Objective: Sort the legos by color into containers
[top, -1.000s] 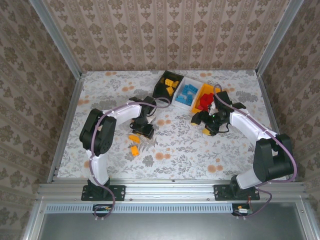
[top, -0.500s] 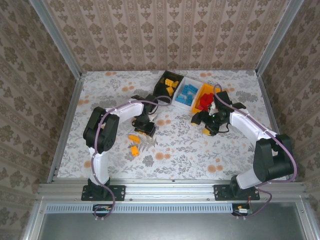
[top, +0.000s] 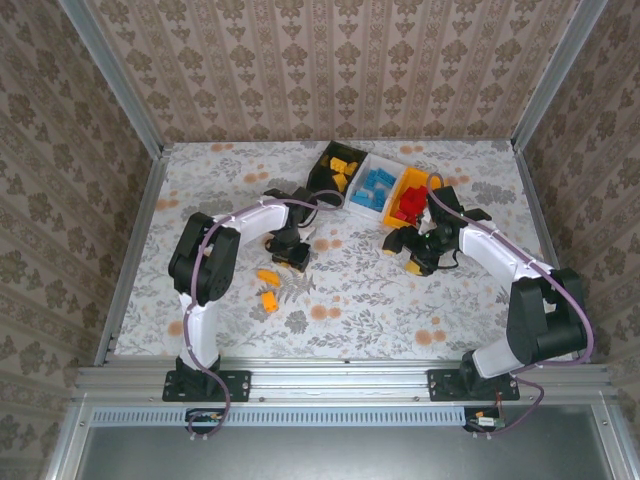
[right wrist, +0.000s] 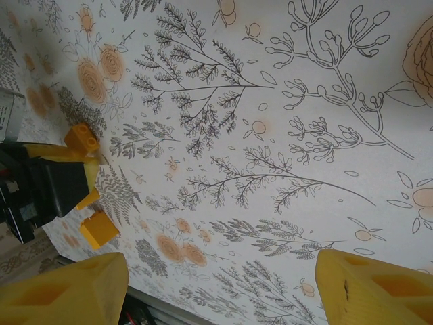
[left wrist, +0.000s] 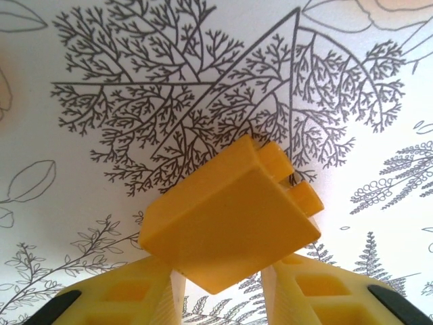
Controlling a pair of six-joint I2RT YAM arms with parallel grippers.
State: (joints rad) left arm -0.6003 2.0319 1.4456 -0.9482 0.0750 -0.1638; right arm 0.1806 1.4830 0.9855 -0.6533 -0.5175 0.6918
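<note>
The left gripper has shifted away from two loose bricks, clamped on an orange-yellow brick just above the table. The right gripper stands wide and empty. Carry step in hand; the next move calls for travel to the black bin and release above it.

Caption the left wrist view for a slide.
Left gripper pinching a yellow brick by its lower corner, seen against the leaf-printed table.
</note>
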